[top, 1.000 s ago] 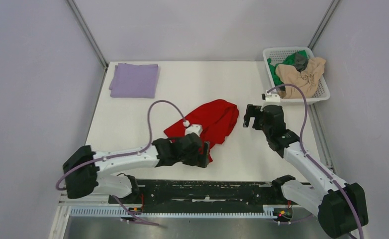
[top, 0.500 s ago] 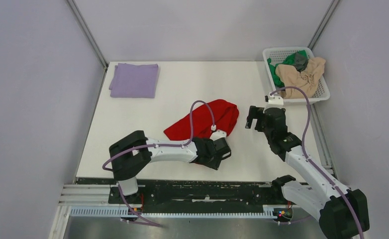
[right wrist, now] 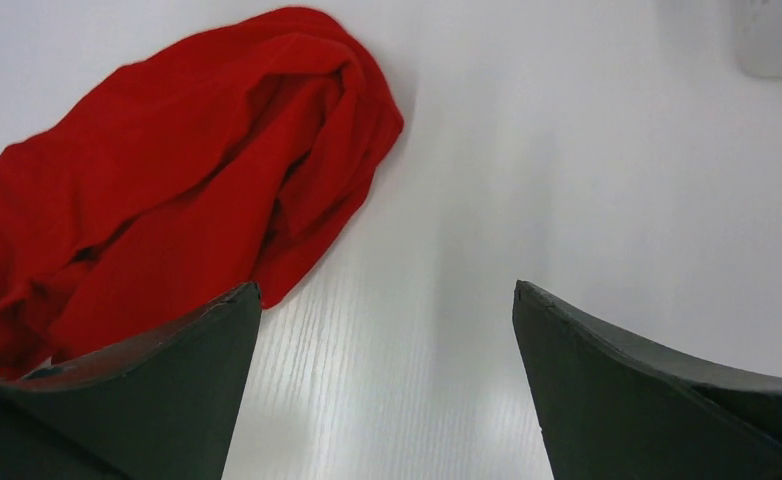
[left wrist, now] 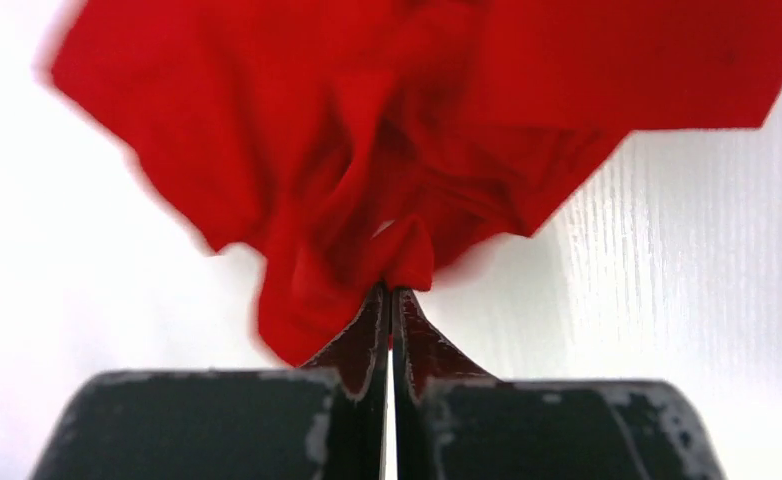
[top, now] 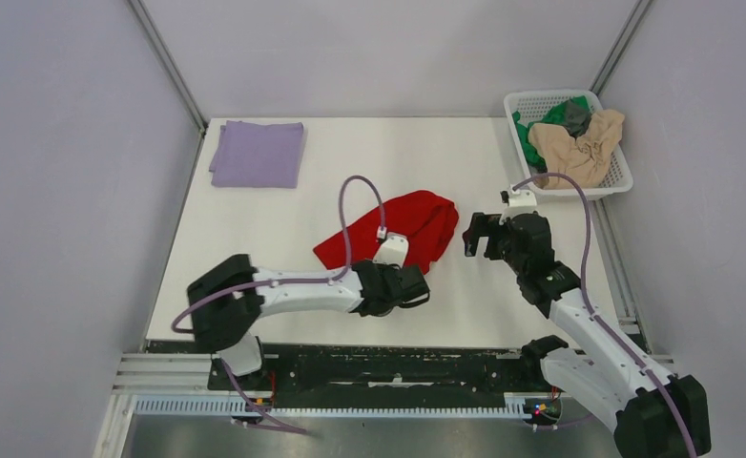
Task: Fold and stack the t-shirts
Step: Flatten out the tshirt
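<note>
The red t-shirt [top: 403, 224] lies crumpled near the middle of the white table [top: 255, 248], a little toward the right side. The left gripper [left wrist: 389, 300] is at the near edge of this shirt, and its two jaws are pressed together on a small pinch of the red cloth, so the cloth gathers into folds just in front of the fingertips. The right gripper [right wrist: 385, 290] is just beside the right end of the red t-shirt and does not touch it. Its jaws are spread wide apart and hold nothing, with bare table between them. In the far left corner of the table the lavender t-shirt [top: 257, 153] lies flat, folded into a neat rectangle, well apart from the red one. In the far right corner stands a white mesh basket [top: 541, 94]. Inside it a beige t-shirt [top: 579, 143] lies in a loose heap on top, a green t-shirt [top: 529, 129] shows at its left side, and a dark grey t-shirt [top: 575, 116] lies behind them.
</note>
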